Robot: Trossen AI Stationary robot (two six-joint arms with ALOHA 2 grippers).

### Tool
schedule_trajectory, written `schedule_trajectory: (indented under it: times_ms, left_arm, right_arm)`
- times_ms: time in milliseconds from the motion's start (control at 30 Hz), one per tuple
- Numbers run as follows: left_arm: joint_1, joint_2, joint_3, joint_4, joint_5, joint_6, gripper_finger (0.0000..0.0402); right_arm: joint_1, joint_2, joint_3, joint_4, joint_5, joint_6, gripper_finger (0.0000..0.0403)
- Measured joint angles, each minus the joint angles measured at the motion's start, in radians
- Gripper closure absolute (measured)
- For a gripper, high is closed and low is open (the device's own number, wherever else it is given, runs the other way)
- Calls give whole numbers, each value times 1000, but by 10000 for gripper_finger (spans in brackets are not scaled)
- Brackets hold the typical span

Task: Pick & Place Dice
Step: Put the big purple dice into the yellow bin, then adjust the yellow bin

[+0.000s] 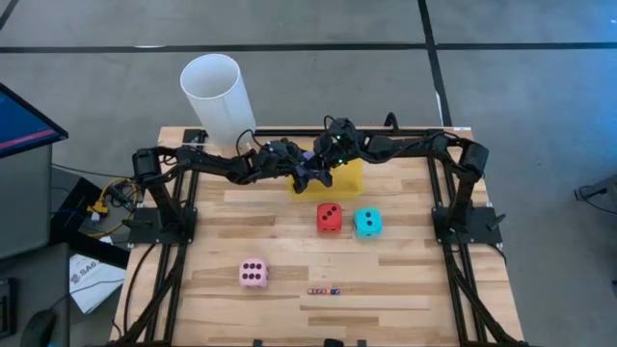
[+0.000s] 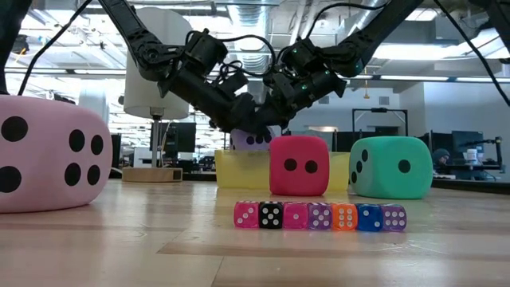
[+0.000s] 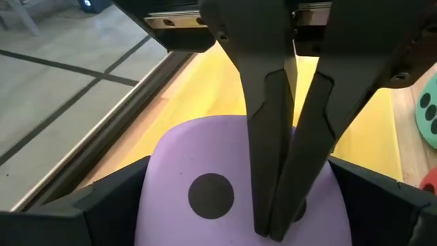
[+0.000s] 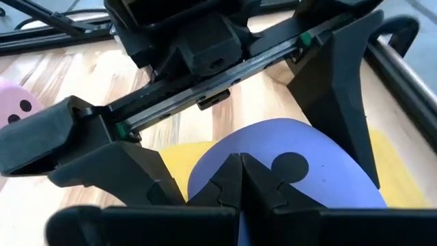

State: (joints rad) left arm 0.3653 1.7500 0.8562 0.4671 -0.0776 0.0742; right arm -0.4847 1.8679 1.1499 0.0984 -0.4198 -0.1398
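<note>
A: Where is the purple die (image 3: 218, 184) right now?

B: It is held up above the yellow tray (image 1: 349, 174) at the back of the table. The left gripper (image 1: 307, 174) has its fingers spread wide, one on each side of the die, so it is holding it. The right gripper (image 1: 329, 164) is pinched closed with nothing in it, and its tip sits on top of the die.

A: So which step is this?

B: I think it's passing the purple die from the left gripper to the right. The red die (image 1: 329, 217), the cyan die (image 1: 367, 223) and the pink die (image 1: 254, 274) are out on the table.

A: What comes next?

B: The right gripper should take the purple die as the left one lets go
</note>
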Motion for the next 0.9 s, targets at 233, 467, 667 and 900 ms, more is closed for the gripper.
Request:
schedule_trajectory:
  times_ms: [233,467,667,900]
  left_arm:
    - [0,0,0,3,-1,0,14]
    - [0,-5,0,21,4,0,15]
    - [-1,-13,-1,12,6,0,15]
    - [-1,-31,-1,1,3,-2,14]
  right_arm:
    - [-6,0,-3,-6,18,-2,403]
    - [-20,6,-14,-83,58,-2,403]
    - [-31,3,-7,-99,91,-17,403]
    - [-29,1,-7,-101,69,-17,403]
